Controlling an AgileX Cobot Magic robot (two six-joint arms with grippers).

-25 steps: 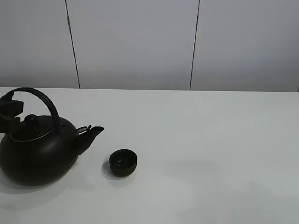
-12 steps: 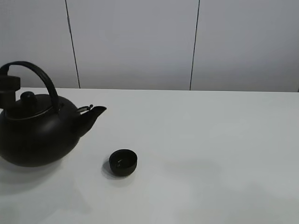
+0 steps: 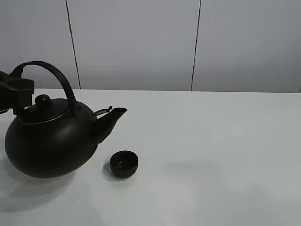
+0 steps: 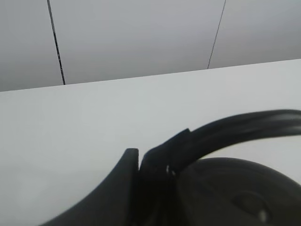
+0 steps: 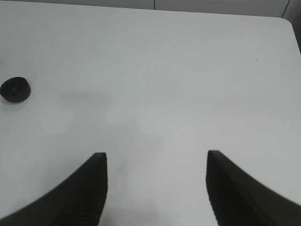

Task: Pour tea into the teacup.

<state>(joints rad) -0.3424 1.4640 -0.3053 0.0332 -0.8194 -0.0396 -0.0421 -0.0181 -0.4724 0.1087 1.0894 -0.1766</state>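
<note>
The left gripper (image 3: 18, 92) is closed on the arched handle (image 3: 56, 75) of the kettle (image 3: 49, 146), at the handle's left end. In the left wrist view its fingers (image 4: 117, 188) press against the handle with no gap. The kettle is about upright, its spout (image 3: 113, 117) pointing to the right. Whether its base touches the table (image 3: 211, 141) I cannot tell.

The teacup (image 3: 124, 163) stands on the table just beside the kettle – below the spout tip in the high view, not touching the body.

The right gripper (image 5: 156, 154) hangs over bare table, well apart from the teacup – its jaws stand apart and nothing is between them.
</note>
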